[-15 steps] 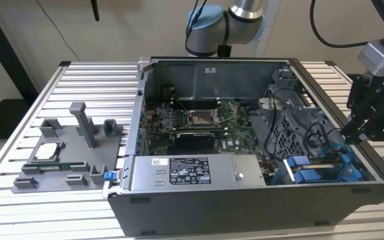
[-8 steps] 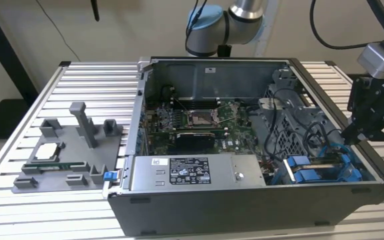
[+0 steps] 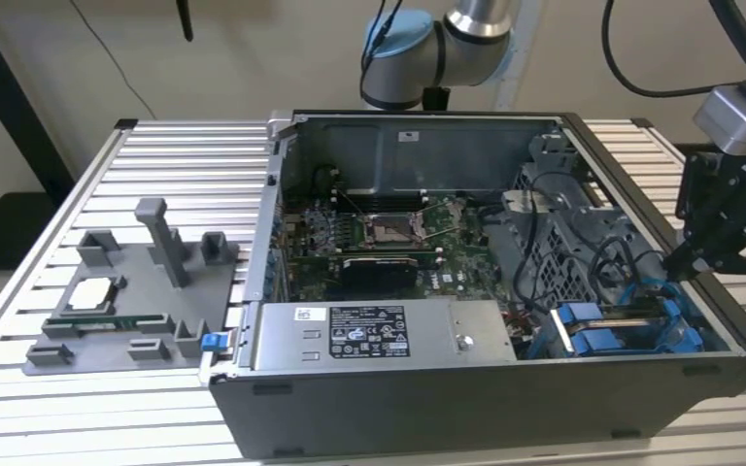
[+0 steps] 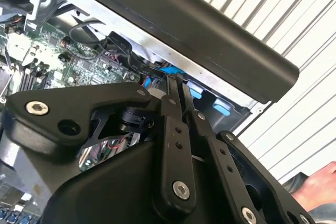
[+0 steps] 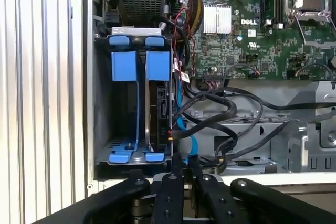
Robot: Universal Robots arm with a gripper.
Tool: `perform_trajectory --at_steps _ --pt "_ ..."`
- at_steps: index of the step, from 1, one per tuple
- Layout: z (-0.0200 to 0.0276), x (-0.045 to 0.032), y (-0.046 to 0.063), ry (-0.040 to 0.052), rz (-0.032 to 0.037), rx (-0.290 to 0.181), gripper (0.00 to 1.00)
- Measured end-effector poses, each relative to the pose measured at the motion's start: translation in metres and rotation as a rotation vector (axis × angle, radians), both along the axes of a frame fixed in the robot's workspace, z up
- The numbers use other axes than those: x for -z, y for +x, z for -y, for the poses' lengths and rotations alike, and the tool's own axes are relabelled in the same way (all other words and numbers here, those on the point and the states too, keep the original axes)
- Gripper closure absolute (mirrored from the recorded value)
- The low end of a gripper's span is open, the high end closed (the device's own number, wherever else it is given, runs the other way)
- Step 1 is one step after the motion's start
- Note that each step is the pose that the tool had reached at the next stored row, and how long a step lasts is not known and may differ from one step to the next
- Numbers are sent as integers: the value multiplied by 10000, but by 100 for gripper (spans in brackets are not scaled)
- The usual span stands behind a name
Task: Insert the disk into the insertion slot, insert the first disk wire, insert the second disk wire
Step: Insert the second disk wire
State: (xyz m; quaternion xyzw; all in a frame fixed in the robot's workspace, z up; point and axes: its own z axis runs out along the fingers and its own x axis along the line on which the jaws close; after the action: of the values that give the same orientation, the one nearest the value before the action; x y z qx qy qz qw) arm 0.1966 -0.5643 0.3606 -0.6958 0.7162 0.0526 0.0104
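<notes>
On the exterior view's left, a grey tray [image 3: 140,301] of parts lies on the slatted table [image 3: 179,155]. In the middle is the open computer case [image 3: 477,408], its circuit board [image 3: 347,233] bare. At the case's right end the disk [image 5: 157,103], in its blue frame, sits on edge inside the slot [image 5: 102,103], with black cables [image 5: 220,114] just beside it. The gripper [image 3: 675,270] hangs over that corner. Its fingers [image 4: 170,108] seem pressed together, but I cannot tell whether they pinch a cable.

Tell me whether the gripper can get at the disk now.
Probably yes: the gripper sits just at the disk's exposed end in the insertion slot, nothing between them, though black cables crowd alongside.
</notes>
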Motion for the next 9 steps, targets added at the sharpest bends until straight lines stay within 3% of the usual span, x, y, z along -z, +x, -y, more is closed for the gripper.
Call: perform_trajectory --at_steps 5,9 --pt "9 -29 -8 11 0 2 100" --pt "8 -73 -78 20 0 27 100"
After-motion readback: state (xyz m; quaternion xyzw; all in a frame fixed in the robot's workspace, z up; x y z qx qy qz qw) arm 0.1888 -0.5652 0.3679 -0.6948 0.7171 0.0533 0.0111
